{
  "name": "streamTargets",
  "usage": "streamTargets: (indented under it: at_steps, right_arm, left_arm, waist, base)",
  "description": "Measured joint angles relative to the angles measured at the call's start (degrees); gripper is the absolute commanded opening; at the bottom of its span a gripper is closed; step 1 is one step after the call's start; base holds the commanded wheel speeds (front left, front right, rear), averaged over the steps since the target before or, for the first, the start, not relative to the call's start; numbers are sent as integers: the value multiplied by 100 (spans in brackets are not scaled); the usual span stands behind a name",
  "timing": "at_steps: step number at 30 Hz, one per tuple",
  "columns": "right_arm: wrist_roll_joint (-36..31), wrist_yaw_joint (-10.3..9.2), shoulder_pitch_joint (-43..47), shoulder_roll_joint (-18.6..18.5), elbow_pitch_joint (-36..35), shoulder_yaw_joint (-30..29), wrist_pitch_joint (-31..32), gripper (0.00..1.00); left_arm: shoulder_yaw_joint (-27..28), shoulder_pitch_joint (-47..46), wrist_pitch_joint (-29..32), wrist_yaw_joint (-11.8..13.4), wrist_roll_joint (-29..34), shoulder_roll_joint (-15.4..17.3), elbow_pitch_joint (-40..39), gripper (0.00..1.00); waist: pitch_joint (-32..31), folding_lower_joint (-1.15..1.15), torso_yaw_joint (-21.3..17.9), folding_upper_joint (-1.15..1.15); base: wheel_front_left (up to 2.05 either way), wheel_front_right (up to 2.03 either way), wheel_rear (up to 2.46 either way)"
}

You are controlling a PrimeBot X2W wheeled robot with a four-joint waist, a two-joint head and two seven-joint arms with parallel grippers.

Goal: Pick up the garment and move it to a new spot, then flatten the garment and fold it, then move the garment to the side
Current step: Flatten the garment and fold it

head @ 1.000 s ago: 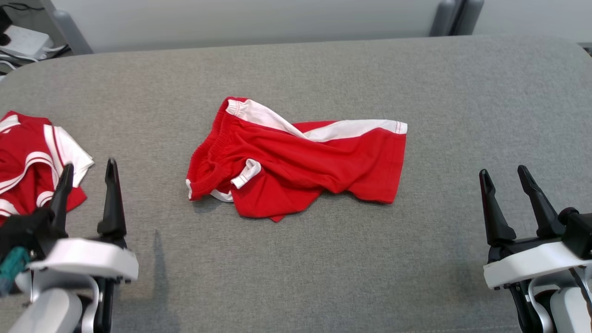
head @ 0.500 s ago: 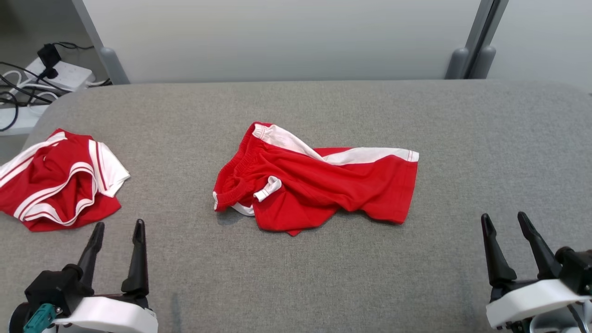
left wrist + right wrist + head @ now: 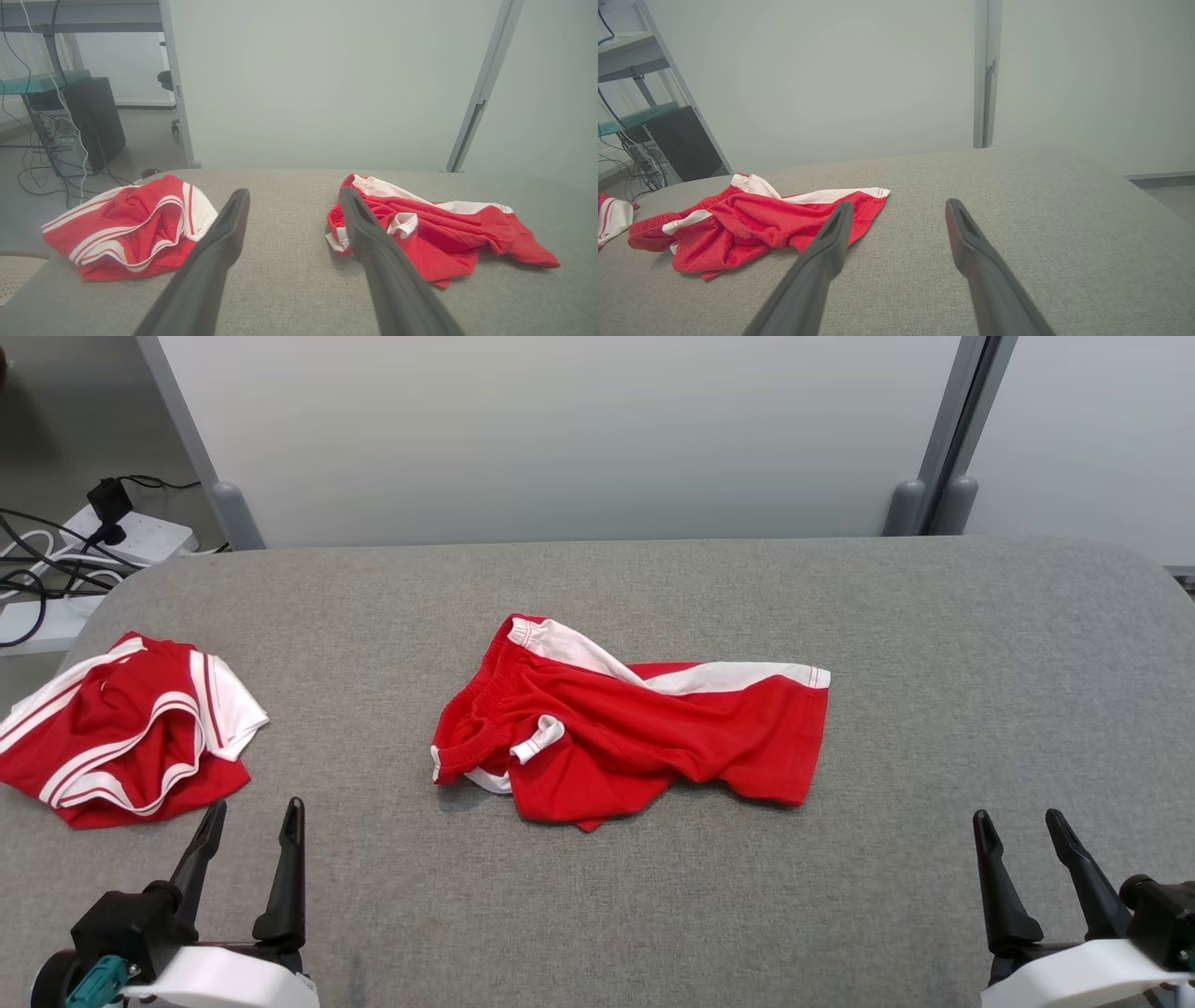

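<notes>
Head view, centre of the grey fabric-covered table [image 3: 840,915]: red shorts [image 3: 644,747] with white side stripes, lying crumpled and unfolded, elastic waistband toward the left, leg hem stretched out to the right, a small white strip curled on the front. Well apart from these, near the table's left edge: second red garment [image 3: 121,747] with white stripes, bunched in a loose heap. Lower left: left tool [image 3: 257,805], fingers spread wide, gripping no cloth, tips near the second red garment but apart from it. Lower right: right tool [image 3: 1017,816], likewise spread wide and empty-handed, over bare table, well apart from the red shorts. Left wrist view: the two dark fingers framing bare grey cloth, second red garment to their left, red shorts to their right, the right finger overlapping the waistband end in the picture only. Right wrist view: red shorts to the left of the fingers, hem end nearest, bare table between and to the right of them. Behind the table: pale wall panel [image 3: 560,429] between grey posts. Far left, off the table: white power strip [image 3: 140,537] with dark cables; in the left wrist view, dark computer tower [image 3: 93,121] on the floor.
</notes>
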Motion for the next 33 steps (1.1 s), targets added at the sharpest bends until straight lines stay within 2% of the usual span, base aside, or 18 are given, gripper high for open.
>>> streamTargets:
  at_steps: [10,17,28,33]
  right_arm:
    - [-36,0,-1,62,-13,15,1,100]
    - [-45,0,-2,67,-11,29,1,100]
    - [-45,0,-7,65,-5,29,2,100]
    - [-19,0,-138,43,-2,7,75,100]
  left_arm:
    - [405,-140,-1,-324,83,-271,367,100]
    - [566,-138,-1,-423,207,-422,475,100]
    - [517,-182,2,-564,312,-542,669,100]
    - [309,-681,107,-788,313,-628,766,100]
  waist:
    - [10,0,-57,0]
    - [16,0,-79,0]
    - [49,0,-56,0]
    - [241,0,-65,0]
  base:
    - [0,0,0]
    - [0,0,0]
    - [0,0,0]
    - [0,0,0]
